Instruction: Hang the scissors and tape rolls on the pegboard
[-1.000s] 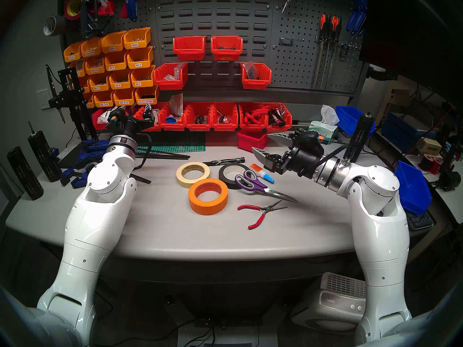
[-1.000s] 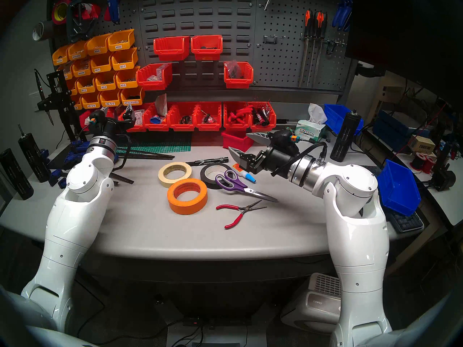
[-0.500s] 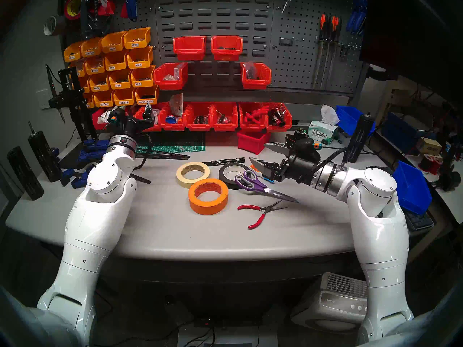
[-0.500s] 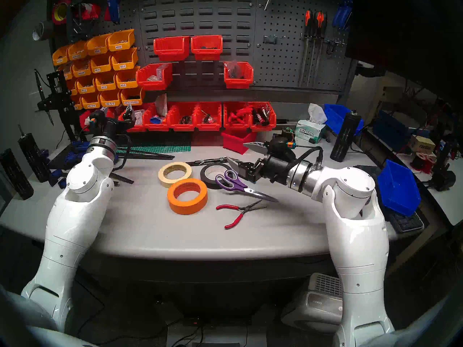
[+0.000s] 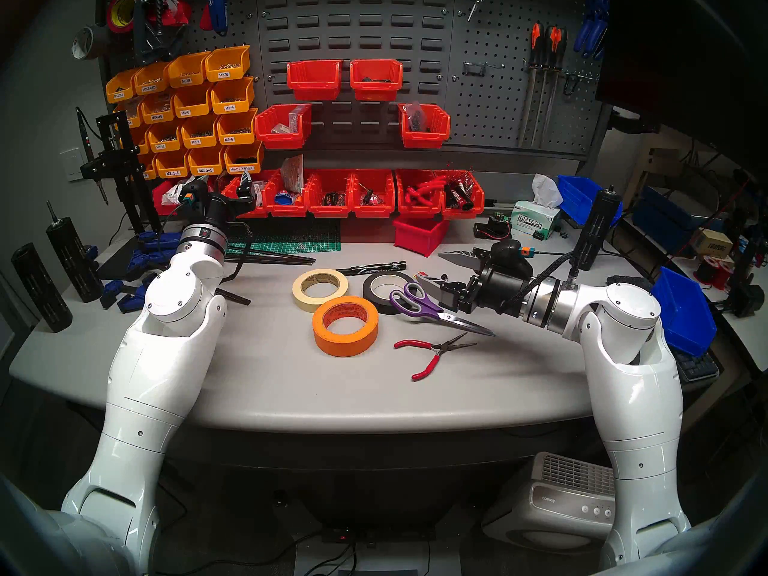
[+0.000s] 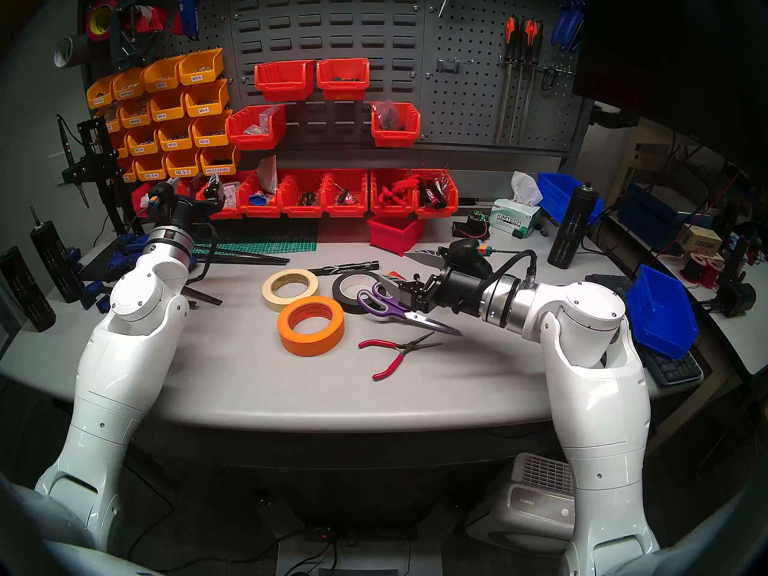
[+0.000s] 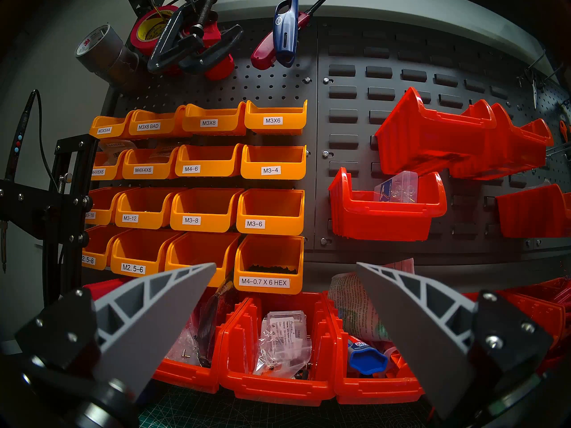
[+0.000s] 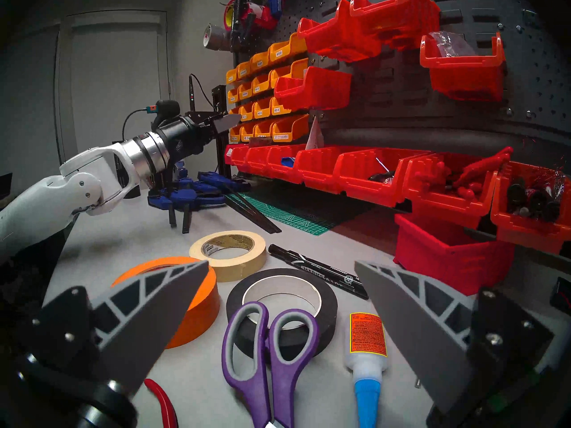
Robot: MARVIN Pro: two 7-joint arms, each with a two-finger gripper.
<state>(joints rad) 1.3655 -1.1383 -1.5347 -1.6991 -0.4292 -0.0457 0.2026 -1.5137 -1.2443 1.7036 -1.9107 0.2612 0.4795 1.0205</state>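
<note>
While my right claw [image 8: 281, 322] hangs released low in the wrist frame, I see the scissors [image 8: 268, 356] lying on the counter [image 5: 291, 384] between its fingers, handles overlapping the black tape roll [image 8: 281, 297]. At far left, my left claw [image 7: 285, 313] gapes empty.

Both head views overlook the table [image 5: 266, 380]; wrist views sit low, facing the pegboard [image 7: 272, 78].
</note>
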